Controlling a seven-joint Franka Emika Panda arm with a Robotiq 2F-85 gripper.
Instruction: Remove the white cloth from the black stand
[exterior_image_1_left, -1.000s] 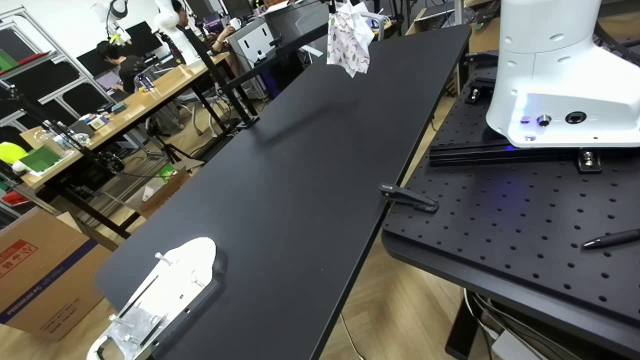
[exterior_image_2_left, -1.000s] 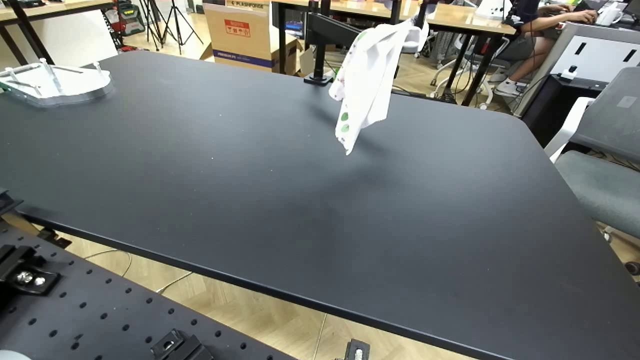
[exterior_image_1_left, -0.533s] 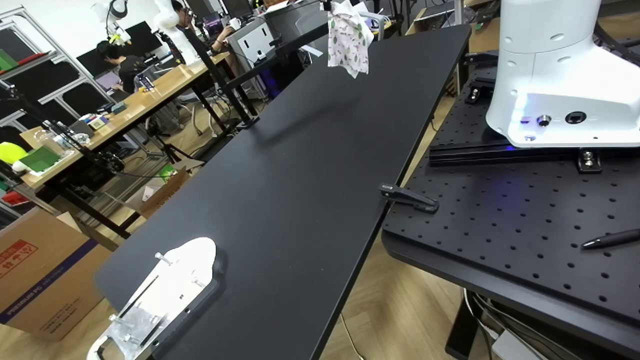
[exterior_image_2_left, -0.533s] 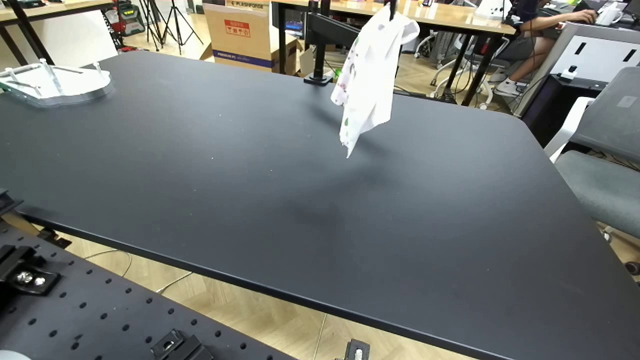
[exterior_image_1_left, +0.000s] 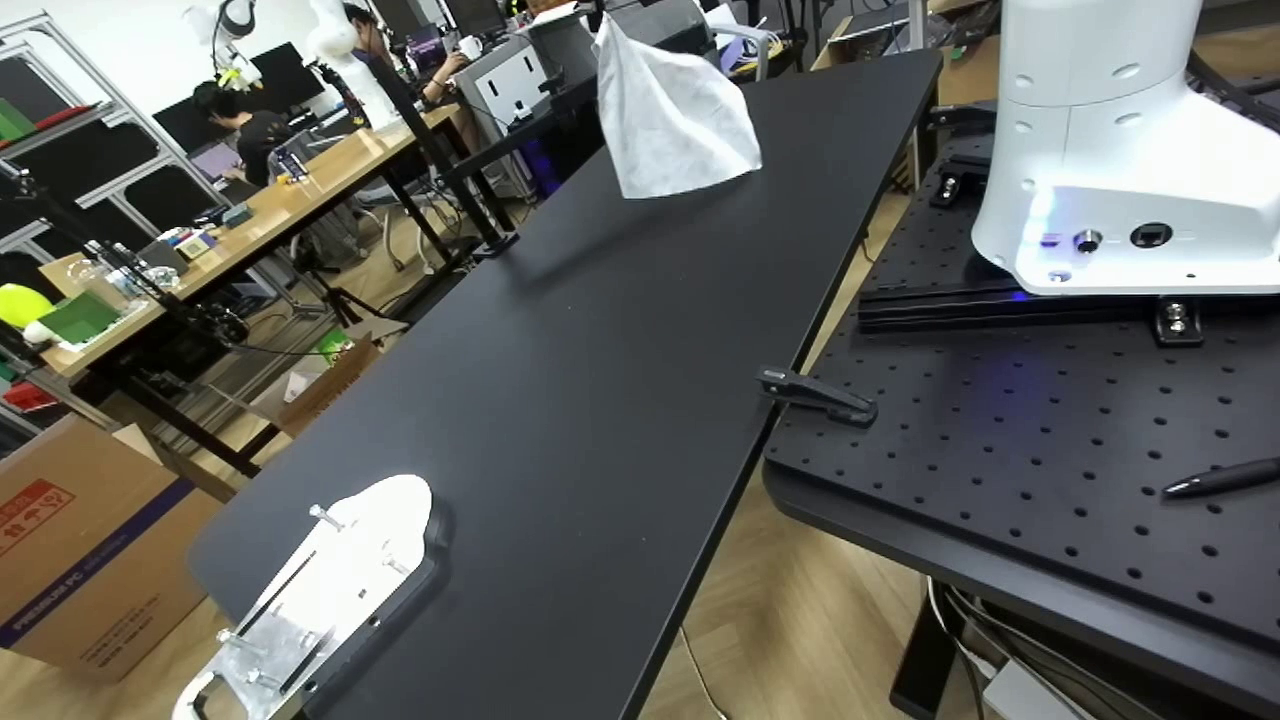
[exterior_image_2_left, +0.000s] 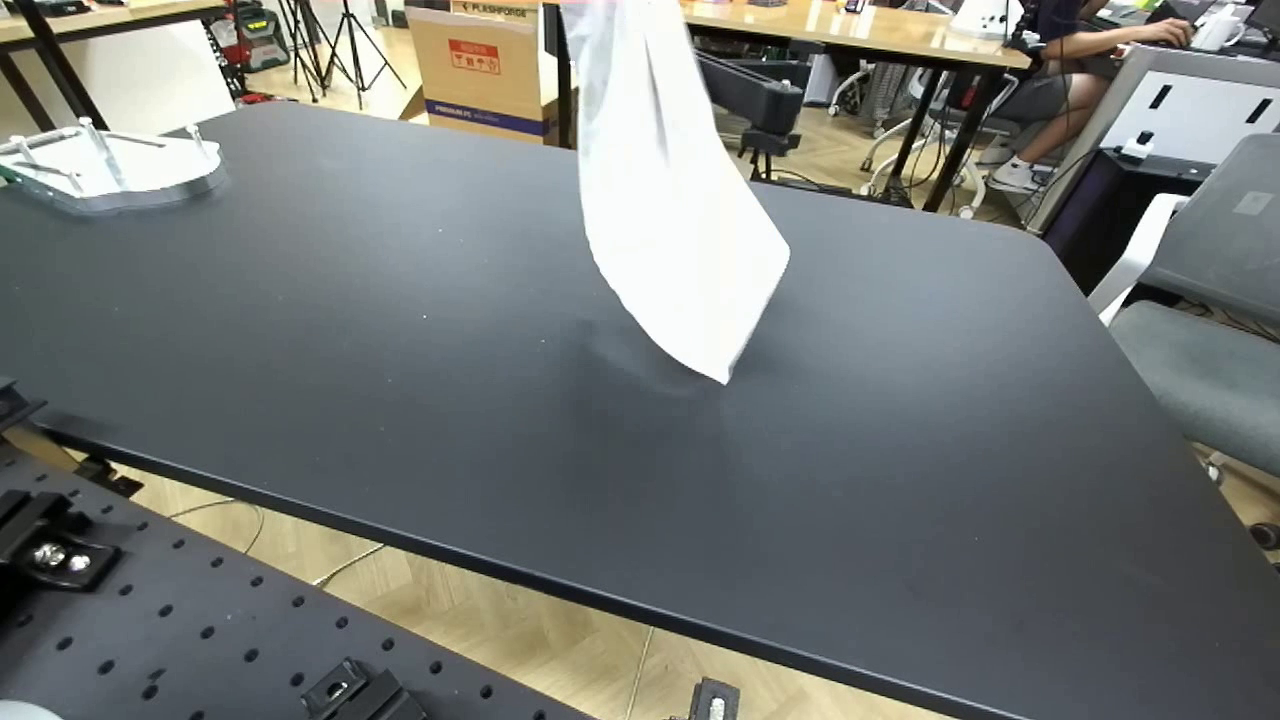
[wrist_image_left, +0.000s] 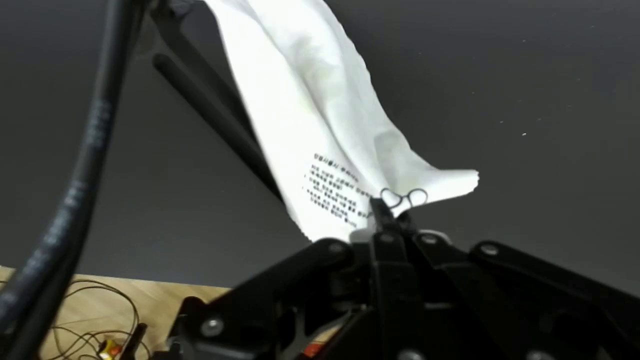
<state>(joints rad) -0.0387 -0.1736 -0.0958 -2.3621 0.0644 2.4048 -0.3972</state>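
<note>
The white cloth (exterior_image_1_left: 675, 120) hangs from its gathered top corner in both exterior views (exterior_image_2_left: 670, 200), above the black table. In the wrist view the cloth (wrist_image_left: 300, 125) shows black print and runs up out of the frame. My gripper (wrist_image_left: 392, 215) is shut on the cloth's edge there. In an exterior view the gripper tip (exterior_image_1_left: 597, 12) shows at the cloth's top; elsewhere it is above the frame. The black stand's arm (exterior_image_2_left: 765, 100) shows a bare end, right of the cloth and apart from it. The stand's post (exterior_image_1_left: 435, 135) is at the table's far edge.
A white plate-like fixture with pegs (exterior_image_1_left: 350, 560) lies at one end of the black table (exterior_image_1_left: 560, 420), also seen in an exterior view (exterior_image_2_left: 110, 170). A black clamp (exterior_image_1_left: 815, 395) sits at the table edge. A grey chair (exterior_image_2_left: 1200, 300) stands beside the table.
The cloth has moved left in both exterior views and looks larger. Its plain side now shows instead of the patterned one in an exterior view. The stand's arm end is now uncovered.
</note>
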